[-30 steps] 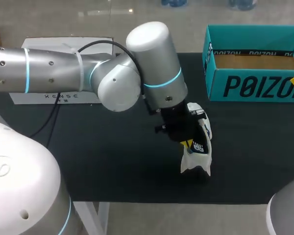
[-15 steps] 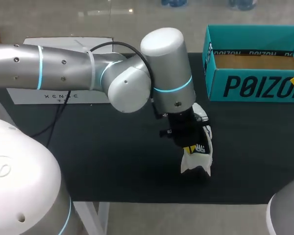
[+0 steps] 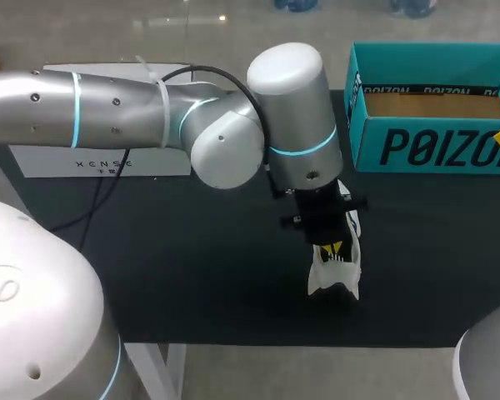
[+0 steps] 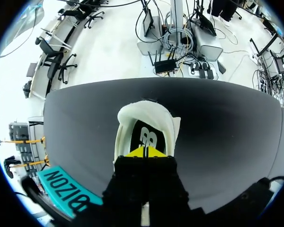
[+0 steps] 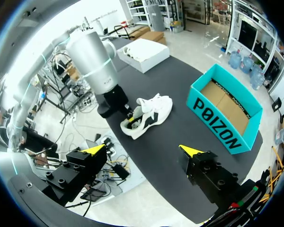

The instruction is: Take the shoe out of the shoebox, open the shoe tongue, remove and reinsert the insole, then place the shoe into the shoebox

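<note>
Left arm [image 3: 150, 117] has swung over toward the box side in the last second, and its wrist now sits squarely above the shoe with the left gripper [image 3: 330, 247] lower in the opening. The white low-top sneaker with black side panels [image 3: 337, 282] stands on the black table mat [image 3: 192, 275], out of the teal cardboard shoebox [image 3: 433, 148] and well apart from it. In the left wrist view the black printed insole [image 4: 149, 136] lies flat inside the shoe, directly under and just ahead of the yellow tips. The shoe's rounded white end curves just beyond them. Those tips look pressed together down against the insole, and I can't tell if an edge is caught between them. I'd call this the insole-removal step, at the grab; it could equally be a press-down after reinsertion. If it's removal, the next move needs a real bite on the insole edge, then a slow pull up and back so the shoe doesn't lift with it. Nothing is pinning the shoe. The left forearm is near level across the table, last link pointing almost straight down. The right gripper [image 5: 144, 150] hangs high off to the side, fingers spread wide and empty, with shoe and box both far ahead of it.
</note>
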`<state>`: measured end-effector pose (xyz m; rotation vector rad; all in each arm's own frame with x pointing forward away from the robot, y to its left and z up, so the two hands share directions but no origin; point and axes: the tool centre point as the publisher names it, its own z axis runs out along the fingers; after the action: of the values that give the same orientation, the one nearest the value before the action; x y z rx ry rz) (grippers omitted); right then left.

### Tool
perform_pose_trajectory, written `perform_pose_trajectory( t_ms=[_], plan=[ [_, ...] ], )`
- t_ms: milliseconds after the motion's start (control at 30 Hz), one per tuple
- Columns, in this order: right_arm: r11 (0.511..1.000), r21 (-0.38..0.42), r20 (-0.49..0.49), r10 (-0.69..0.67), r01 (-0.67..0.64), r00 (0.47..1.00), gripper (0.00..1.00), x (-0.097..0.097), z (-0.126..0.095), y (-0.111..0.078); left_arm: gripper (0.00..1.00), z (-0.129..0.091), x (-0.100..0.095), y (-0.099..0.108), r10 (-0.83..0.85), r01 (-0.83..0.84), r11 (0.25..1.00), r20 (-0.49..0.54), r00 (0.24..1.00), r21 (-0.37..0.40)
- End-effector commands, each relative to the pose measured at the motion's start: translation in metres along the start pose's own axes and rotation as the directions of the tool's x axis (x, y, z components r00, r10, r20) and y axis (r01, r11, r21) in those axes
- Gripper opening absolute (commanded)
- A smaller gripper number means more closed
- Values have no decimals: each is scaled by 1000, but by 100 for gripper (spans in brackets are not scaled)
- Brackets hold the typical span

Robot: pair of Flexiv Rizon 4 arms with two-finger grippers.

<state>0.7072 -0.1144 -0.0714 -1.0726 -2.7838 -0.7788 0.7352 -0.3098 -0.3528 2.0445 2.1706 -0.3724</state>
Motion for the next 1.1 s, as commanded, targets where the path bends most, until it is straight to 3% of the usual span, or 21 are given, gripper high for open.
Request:
perform_pose_trajectory(
  t_ms=[33,200,400,500,733,900,1100],
  plan=[
    [1000,6,-3,1,-1,1000,100,-1,0,2,0,19,-12,2,8,-8,1000,-32,999,-9],
    [1000,6,-3,1,-1,1000,100,-1,0,2,0,44,-11,6,9,-11,1000,-88,996,-28],
    [1000,6,-3,1,-1,1000,100,-1,0,2,0,83,-6,6,13,-10,1000,-156,988,21],
    [1000,6,-3,1,-1,1000,100,-1,0,2,0,91,-1,4,12,-5,999,-188,982,36],
    [1000,6,-3,1,-1,1000,100,-1,0,2,0,60,3,15,4,-5,1000,-165,986,-5],
    [1000,6,-3,1,-1,1000,100,-1,0,2,0,34,-5,28,15,-22,998,-128,992,-51],
    [1000,6,-3,1,-1,1000,100,-1,0,2,0,18,-18,46,33,-47,992,-119,992,-117]
  ],
)
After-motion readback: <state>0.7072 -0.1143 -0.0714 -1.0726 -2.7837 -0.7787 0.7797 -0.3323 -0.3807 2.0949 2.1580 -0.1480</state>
